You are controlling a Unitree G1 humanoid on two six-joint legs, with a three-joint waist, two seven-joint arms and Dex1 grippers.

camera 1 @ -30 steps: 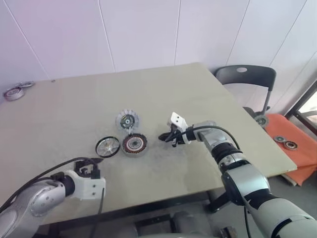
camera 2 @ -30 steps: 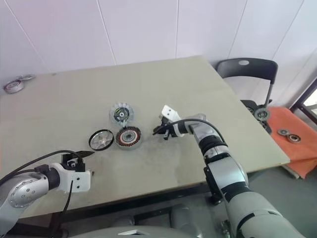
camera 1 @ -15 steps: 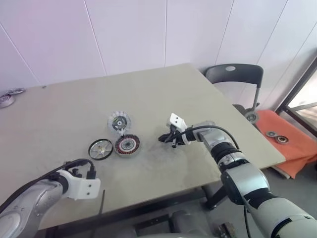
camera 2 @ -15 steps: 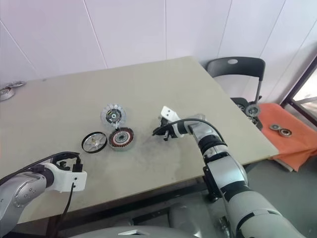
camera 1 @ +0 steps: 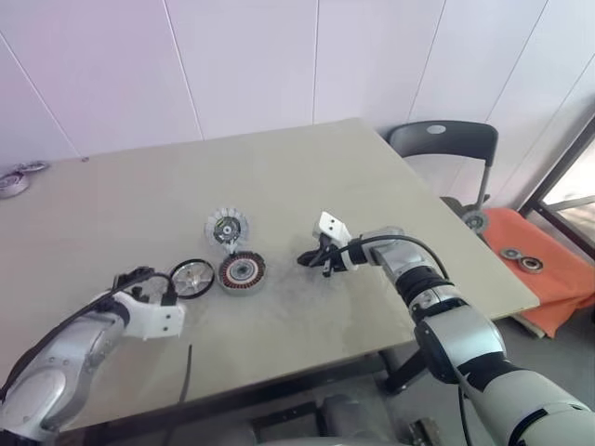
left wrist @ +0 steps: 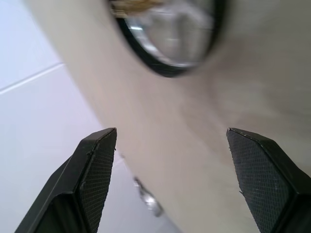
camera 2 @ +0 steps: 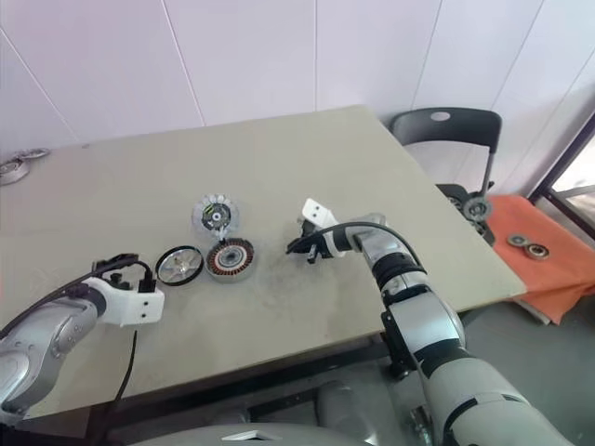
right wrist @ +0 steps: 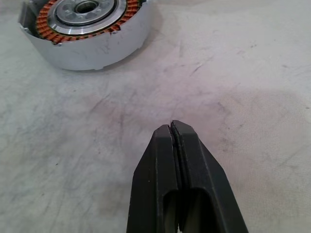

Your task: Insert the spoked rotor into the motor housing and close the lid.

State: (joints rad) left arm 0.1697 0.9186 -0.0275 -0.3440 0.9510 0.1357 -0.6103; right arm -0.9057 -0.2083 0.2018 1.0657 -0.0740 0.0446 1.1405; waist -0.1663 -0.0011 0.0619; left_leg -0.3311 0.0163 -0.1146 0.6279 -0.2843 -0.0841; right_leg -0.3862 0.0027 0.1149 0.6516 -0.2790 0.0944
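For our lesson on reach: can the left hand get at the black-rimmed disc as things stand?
Probably yes. The left hand is open, with only bare table between it and the disc; the housing sits on the disc's far side.

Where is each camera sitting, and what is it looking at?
Left and right eye views: on the head, looking down at the table; both arms show.
Left wrist view: on the left arm, facing the dark-rimmed disc between open fingers.
Right wrist view: on the right arm, facing the motor housing past shut fingers.
Shared: the eye views also show the housing.
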